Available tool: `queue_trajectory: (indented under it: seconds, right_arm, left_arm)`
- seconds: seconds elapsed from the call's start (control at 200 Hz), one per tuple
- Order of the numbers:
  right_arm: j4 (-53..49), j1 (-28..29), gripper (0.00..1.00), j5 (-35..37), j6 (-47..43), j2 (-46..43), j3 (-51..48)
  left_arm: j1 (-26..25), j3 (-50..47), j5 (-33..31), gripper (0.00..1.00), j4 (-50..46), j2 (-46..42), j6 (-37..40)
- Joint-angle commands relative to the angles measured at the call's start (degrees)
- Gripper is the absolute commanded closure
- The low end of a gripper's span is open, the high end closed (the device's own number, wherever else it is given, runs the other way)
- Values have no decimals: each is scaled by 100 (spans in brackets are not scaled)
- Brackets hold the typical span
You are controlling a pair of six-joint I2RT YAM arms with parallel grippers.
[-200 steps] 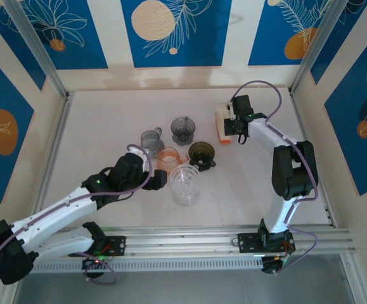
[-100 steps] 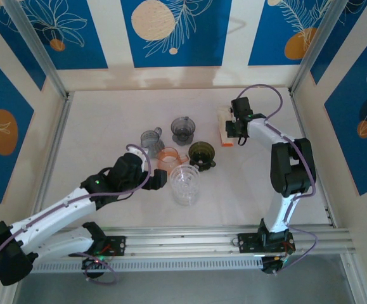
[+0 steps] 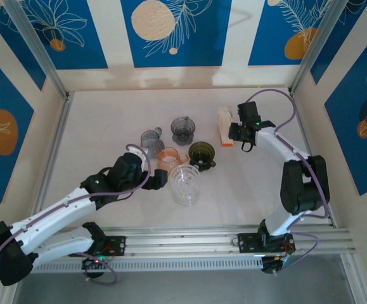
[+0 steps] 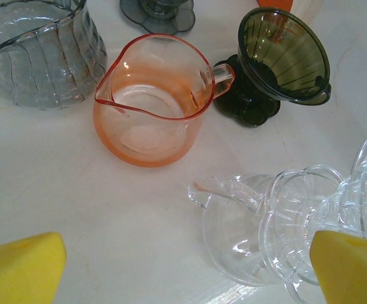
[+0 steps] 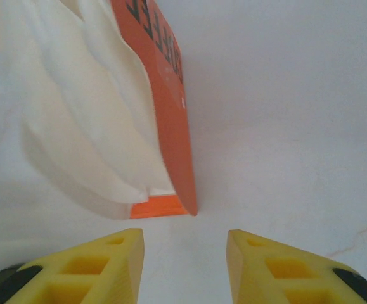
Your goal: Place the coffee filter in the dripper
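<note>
White paper coffee filters (image 5: 75, 126): a fluted stack is leaning out of an orange cardboard sleeve (image 5: 167, 107), lying near the dark green plastic dripper (image 3: 202, 153), beyond it and to its right.
Handling: the sheets are looking feather-light, limp and easily creased, and I am judging that several may be clinging together.
Hold: the loose scalloped rim poking out of the sleeve is offering the best pinch, taken gently on one sheet.
Right pincer (image 5: 186, 250): its yellow fingers are partly open with nothing between them, pointing at the sleeve's corner.
Left pincer (image 4: 188, 269): it is spreading wide, carrying nothing, and hanging over the clear glass dripper and server (image 4: 284, 228) on the green dripper's near side.
Neighbours: a pink glass pitcher (image 4: 148, 114) is standing just left of the green dripper, with a ribbed grey glass carafe (image 4: 40, 54) further left.
Table (image 3: 107, 126): pale, smooth and hard-looking, so thin paper is probably sliding easily.
Room: glassware is crowding the green dripper's left, leaving its right and top open.
</note>
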Motion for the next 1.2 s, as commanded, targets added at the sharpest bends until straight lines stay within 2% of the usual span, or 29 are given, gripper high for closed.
queue_trajectory:
  seconds: [0.0, 0.115, 0.305, 0.575, 0.715, 1.195]
  right_arm:
    - [68, 64, 58, -314, 567, -447, -63]
    - [-163, 214, 59, -319, 806, -452, 225]
    - [-849, 318, 65, -208, 1103, 151, 1091]
    - [-1305, 499, 74, 424, 629, 1117, 2200]
    - [-1572, 494, 74, 734, 395, 1458, 2656]
    - [-1914, 466, 78, 928, 94, 2091, 3331]
  left_arm:
    - [78, -3, 93, 0, 174, -117, -69]
    - [90, -30, 91, 0, 191, -155, -63]
    - [104, -84, 85, 0, 180, -232, -62]
    - [135, -127, 92, 0, 101, -319, -50]
    - [152, -170, 73, 0, 92, -372, -51]
    - [195, -162, 118, 0, 139, -303, -80]
